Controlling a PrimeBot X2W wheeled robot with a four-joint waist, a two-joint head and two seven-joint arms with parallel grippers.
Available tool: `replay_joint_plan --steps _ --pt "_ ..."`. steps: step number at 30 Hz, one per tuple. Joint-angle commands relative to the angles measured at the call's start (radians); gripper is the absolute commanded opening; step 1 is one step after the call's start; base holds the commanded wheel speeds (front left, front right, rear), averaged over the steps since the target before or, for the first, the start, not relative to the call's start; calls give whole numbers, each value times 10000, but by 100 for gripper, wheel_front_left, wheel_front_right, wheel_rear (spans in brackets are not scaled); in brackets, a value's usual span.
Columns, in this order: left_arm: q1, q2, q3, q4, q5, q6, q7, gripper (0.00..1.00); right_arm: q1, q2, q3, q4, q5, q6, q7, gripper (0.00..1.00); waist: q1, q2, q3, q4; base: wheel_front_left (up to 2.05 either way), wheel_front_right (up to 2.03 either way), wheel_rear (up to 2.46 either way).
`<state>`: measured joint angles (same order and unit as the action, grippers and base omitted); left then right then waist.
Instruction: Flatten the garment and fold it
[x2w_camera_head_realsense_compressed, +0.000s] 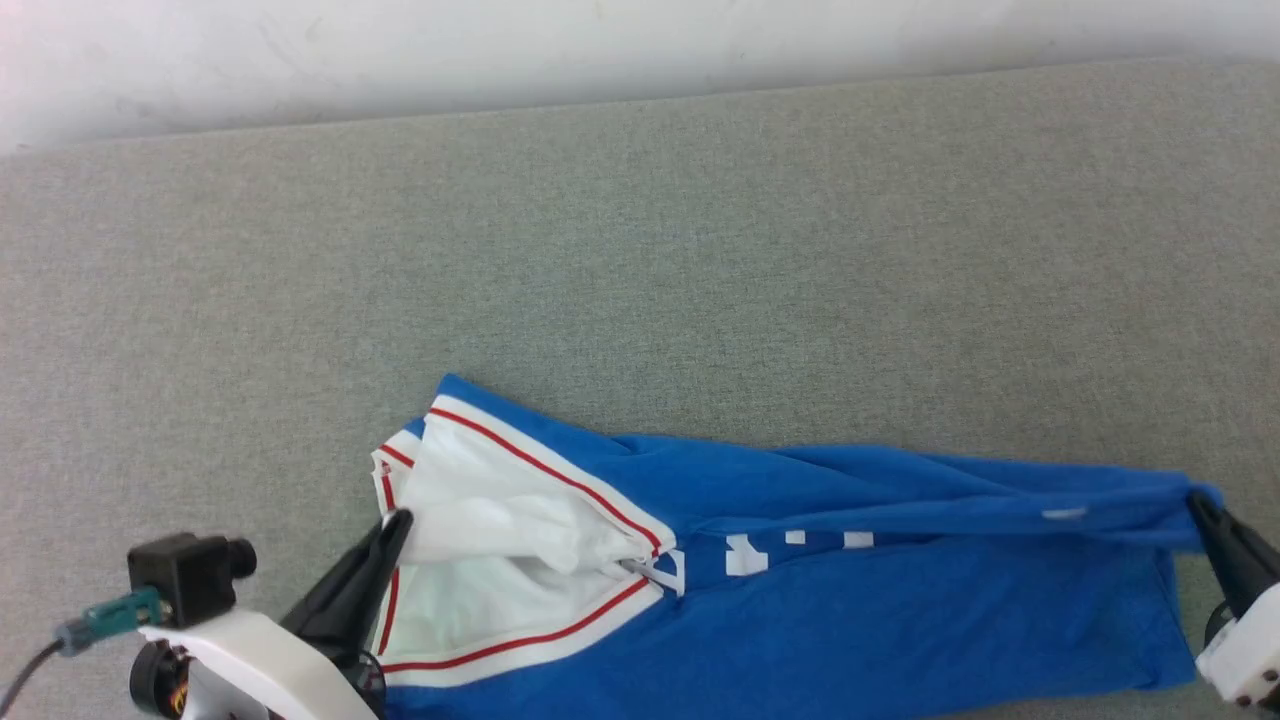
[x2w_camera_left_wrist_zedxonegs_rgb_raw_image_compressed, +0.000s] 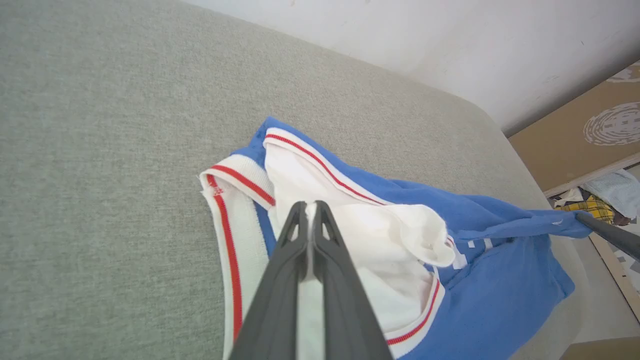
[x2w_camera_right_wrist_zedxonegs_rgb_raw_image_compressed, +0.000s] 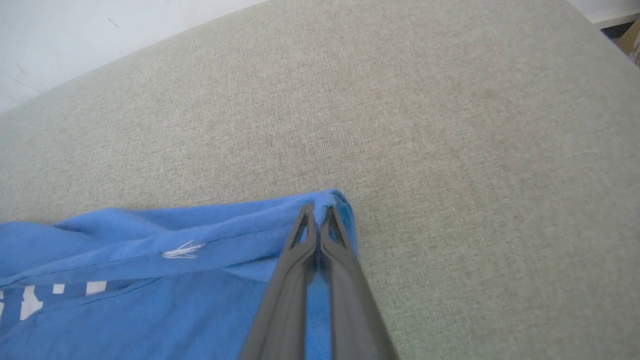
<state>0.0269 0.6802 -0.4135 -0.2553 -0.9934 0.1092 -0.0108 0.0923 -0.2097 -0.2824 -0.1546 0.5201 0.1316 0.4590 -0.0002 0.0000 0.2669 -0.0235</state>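
The left end effector (x2w_camera_head_realsense_compressed: 398, 522), low at the left of the head view, is clenched on white cloth at the striped-trim end of the garment (x2w_camera_head_realsense_compressed: 900, 610). The right end effector (x2w_camera_head_realsense_compressed: 1197, 503) is clenched on the blue corner at the opposite end. One garment lies stretched between the two on the grey worktop (x2w_camera_head_realsense_compressed: 640, 250), creased lengthwise.

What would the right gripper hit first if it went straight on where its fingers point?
Beyond the edge of the bright blue jersey that the right gripper pinches, probably only grey woven cushion surface; depth unclear.
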Motion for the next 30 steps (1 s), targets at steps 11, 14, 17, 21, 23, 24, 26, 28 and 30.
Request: replay_joint_plan --steps 11,14,17,21,23,24,26,28,30 --pt "-246 -842 -629 1526 48 -162 -104 100 119 132 279 705 -243 -9 -262 100 2 0 -362 -9 0 0 0" --pt "-153 -1110 -272 1310 -278 -188 -574 100 189 264 37 281 130 -9 -238 100 2 0 -478 0 0 0 0" --pt "90 -1114 367 876 -144 172 -1425 100 356 491 -438 -232 503 -9 -128 100 2 0 -535 -15 0 0 0" --pt "343 -1194 1620 188 1243 1405 -2408 100 690 666 -986 -325 150 -9 16 100 2 0 -490 54 0 0 0" --pt "434 -1288 2160 -197 2551 2051 -2491 100 795 850 -1089 -128 30 -9 120 100 2 0 -434 131 0 0 0" --pt "439 -1456 2419 -510 3246 2261 -2498 100 817 932 -1141 -13 -49 -9 139 100 2 0 -402 181 0 0 0" --pt "579 -1862 2792 -986 4434 2531 -2503 100 846 1010 -1090 180 -221 -9 196 100 2 0 -329 272 0 0 0" --pt "790 -2164 2888 -1177 5374 2595 -2505 100 798 1117 -1089 409 -271 -9 201 100 2 0 -267 366 0 0 0" --pt "1006 -2418 2786 -1101 5884 2492 -2506 100 751 1170 -1068 635 -366 -9 220 100 2 0 -224 463 0 0 0"
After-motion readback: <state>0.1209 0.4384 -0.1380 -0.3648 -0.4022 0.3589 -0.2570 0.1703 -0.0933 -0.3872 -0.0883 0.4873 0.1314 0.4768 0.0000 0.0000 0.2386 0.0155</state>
